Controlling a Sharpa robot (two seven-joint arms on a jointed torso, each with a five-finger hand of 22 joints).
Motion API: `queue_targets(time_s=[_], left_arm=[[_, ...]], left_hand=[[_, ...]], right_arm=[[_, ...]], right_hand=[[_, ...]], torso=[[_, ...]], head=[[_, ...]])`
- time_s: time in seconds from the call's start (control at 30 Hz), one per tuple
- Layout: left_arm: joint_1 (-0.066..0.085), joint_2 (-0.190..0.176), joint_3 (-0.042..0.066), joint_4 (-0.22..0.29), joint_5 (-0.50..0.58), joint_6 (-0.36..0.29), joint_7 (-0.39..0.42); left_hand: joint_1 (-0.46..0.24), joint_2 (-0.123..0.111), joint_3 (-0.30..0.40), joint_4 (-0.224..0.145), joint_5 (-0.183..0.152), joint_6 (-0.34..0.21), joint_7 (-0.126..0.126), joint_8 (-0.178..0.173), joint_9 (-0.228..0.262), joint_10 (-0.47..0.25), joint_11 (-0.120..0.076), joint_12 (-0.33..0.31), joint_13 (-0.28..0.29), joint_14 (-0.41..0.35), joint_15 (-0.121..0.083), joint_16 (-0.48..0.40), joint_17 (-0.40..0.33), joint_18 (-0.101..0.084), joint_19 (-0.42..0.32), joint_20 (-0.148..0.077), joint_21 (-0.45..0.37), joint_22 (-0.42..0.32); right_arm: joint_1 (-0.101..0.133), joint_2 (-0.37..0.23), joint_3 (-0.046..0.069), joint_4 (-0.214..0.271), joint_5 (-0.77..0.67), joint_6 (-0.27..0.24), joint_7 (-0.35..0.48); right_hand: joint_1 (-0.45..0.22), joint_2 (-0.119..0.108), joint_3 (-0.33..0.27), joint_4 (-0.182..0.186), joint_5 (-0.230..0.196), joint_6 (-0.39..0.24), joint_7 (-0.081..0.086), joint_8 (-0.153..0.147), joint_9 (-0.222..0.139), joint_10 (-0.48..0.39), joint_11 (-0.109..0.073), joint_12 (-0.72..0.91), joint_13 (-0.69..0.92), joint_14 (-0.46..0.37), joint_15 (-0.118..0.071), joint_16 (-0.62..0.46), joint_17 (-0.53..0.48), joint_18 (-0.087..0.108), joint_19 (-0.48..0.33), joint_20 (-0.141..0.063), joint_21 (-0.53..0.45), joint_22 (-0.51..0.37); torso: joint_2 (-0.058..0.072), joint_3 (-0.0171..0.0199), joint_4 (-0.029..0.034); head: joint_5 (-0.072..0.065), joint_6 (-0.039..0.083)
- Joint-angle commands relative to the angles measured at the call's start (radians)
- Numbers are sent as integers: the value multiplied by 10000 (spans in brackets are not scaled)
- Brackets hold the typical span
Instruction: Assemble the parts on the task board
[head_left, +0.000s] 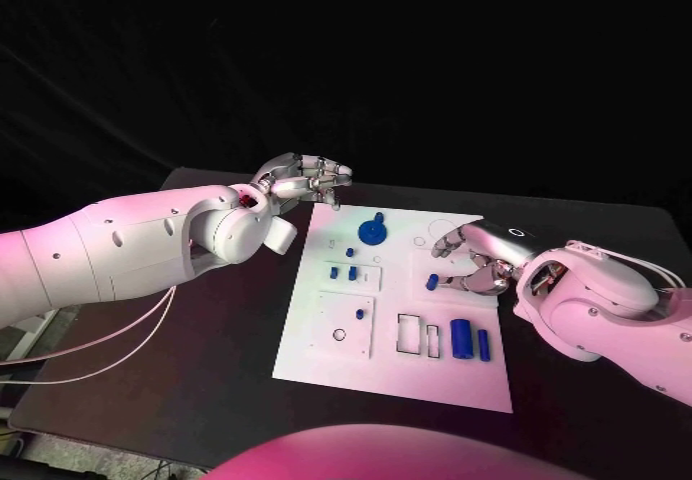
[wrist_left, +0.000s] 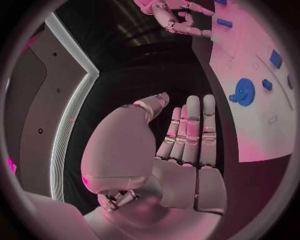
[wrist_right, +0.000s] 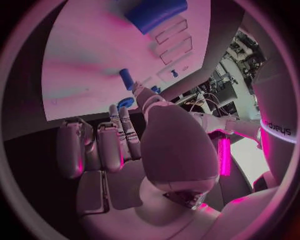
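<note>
One white board (head_left: 392, 372) on the black table (head_left: 216, 330). Two hands. Eight blue pieces counted from the head view: one gear (head_left: 374, 232), five small pegs, one thick cylinder (head_left: 462, 338) and one thinner bar (head_left: 483, 345). Also two empty rectangular slots (head_left: 410, 333) just beside the cylinder.

Left hand (head_left: 303, 180) off the board's far corner, holding nothing. Gear near it, out past the fingertips and apart from them. Four of the small pegs (head_left: 348, 254) in a loose cluster further along the board from that hand.

Right hand (head_left: 476, 262) over the board's edge, empty, fingers lightly bent and apart. Fifth peg (head_left: 431, 282) just off its fingertips, upright. Cannot tell from the head view whether touched. Cylinder and bar lying side by side back toward that hand's wrist.

Added by the left wrist view: left hand (wrist_left: 187, 145) seen from behind the palm, fingers (wrist_left: 208, 125) straight and side by side, thumb alongside, nothing between them. Gear (wrist_left: 244, 91) off to the side of the fingertips, well clear. Right hand (wrist_left: 175, 17) small in the distance.

Added by the right wrist view: right hand (wrist_right: 119, 150) spread, with the peg (wrist_right: 126, 78) standing free of the fingertips (wrist_right: 114, 111), a strip of bare board between. Thumb tip near that peg but apart from it. Cylinder (wrist_right: 156, 12) large, well beyond the peg.
</note>
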Motion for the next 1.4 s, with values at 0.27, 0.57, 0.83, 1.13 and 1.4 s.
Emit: queue_targets(time_s=[0.27, 0.57, 0.83, 1.13, 1.4], left_arm=[[-11, 16, 2, 12, 12, 197, 78], [-12, 3, 2, 23, 12, 192, 71], [-12, 0, 2, 26, 12, 197, 54], [-11, -14, 2, 32, 12, 198, 31], [-10, -22, 2, 41, 12, 208, 0]], left_hand=[[-89, 40, 20, -61, 41, -96, 157, 58, 9, -78, 4, 39, -11, -31, 43, -61, 9, 173, 1, 37, -67, -12], [-94, 51, 20, -69, 41, -96, 157, 74, 12, -85, 5, 49, -11, -34, 45, -59, 11, 174, -1, 39, -69, -15], [-98, 56, 19, -71, 41, -96, 157, 82, 14, -88, 5, 54, -11, -35, 45, -58, 12, 174, -2, 40, -69, -16], [-106, 63, 17, -77, 41, -101, 157, 95, 16, -96, 6, 65, -11, -36, 46, -55, 14, 175, -3, 42, -70, -19], [-106, 63, 17, -77, 41, -101, 157, 95, 16, -96, 6, 65, -11, -36, 46, -55, 14, 175, -3, 42, -70, -19]], right_arm=[[-127, 300, -66, -317, -128, 1051, 41], [-206, 494, -82, -526, -151, 918, 24], [-257, 614, -86, -594, -149, 557, 114], [-269, 655, -86, -611, -216, 388, -69], [-270, 697, -86, -625, -436, 414, -338]], right_hand=[[142, 23, 396, 160, -20, 343, 62, 166, -131, 657, -152, 346, -18, 347, -100, 40, 30, 111, 125, -65, 99, 1958], [-108, -28, 1993, 44, -245, 753, 175, 322, -346, 1476, -295, 253, -86, 383, -250, 87, 47, 43, 267, -202, 390, 2063], [-423, -145, 2830, -44, -259, 905, 171, 438, -357, 1935, -365, 189, -73, 409, -287, 143, 108, -24, 398, -256, 720, 2160], [-627, -217, 3064, -76, -281, 959, 178, 504, -334, 2111, -382, 153, -49, 414, -303, 156, 111, -45, 439, -274, 825, 2189], [-665, -144, 3474, -335, -316, 1357, 93, 810, -169, 2603, -498, 218, 89, 427, -394, 195, 154, -98, 537, -339, 1091, 2262]], torso=[[4, -7, 1], [-3, -3, 1], [1, 0, -2], [3, -2, -2], [2, -3, 2]], head=[[15, -74], [25, -104], [45, -113], [62, -143], [69, -160]])
